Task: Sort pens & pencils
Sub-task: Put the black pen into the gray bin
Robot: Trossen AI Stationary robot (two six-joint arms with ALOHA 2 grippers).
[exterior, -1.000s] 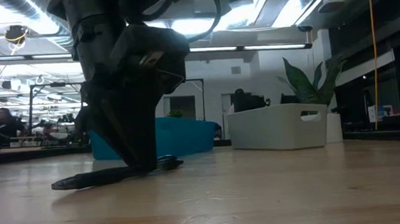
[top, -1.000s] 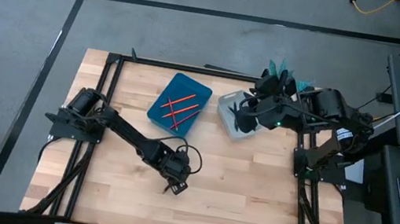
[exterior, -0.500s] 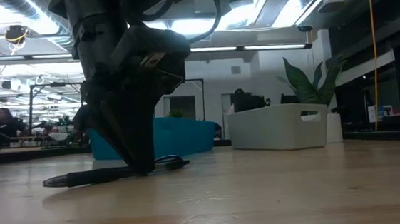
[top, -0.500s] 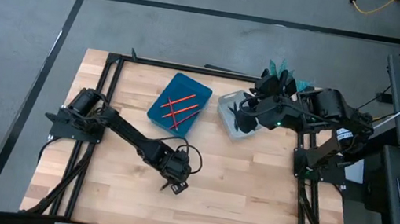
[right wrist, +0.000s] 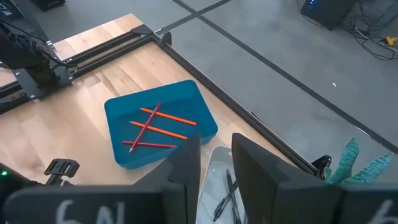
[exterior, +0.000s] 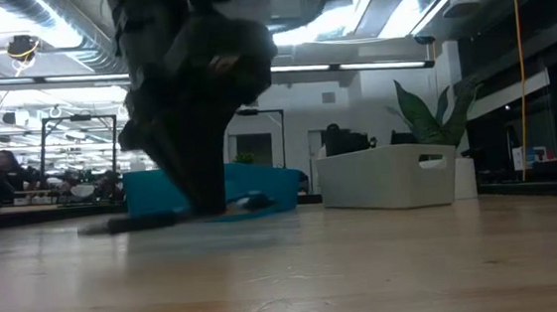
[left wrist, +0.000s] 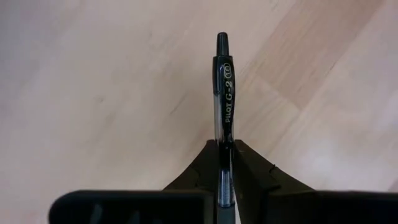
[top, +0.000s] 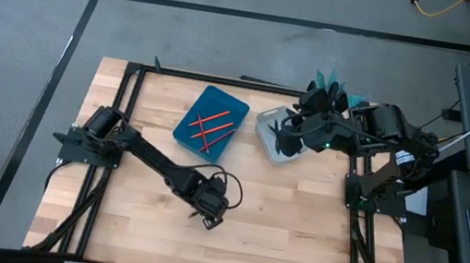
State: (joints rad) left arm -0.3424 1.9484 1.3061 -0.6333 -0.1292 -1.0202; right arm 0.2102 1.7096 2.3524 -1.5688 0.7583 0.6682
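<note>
At the left of the wooden worktop (top: 296,225), the left arm reaches out over the bare boards, and the left gripper (top: 211,218) has its fingers (left wrist: 252,171) closed on a black pen (left wrist: 224,93). The wrist view shows the pen pinched between the two dark tips, its clicker end pointing away over the wood. In the low view the same pen (exterior: 139,223) shows as a blurred dark stick close to the surface under the arm; whether it touches the wood cannot be told. Farther back, near the middle, a blue tray (top: 194,128) holds two orange and two red pencils (top: 210,125), which lie loosely crossed on its floor. Just beside it to the right stands a white bin (top: 265,128), in which the right wrist view shows at least two more black pens (right wrist: 226,194). The right gripper (top: 284,140) hangs over this bin, its fingers (right wrist: 249,163) parted and holding nothing.
</note>
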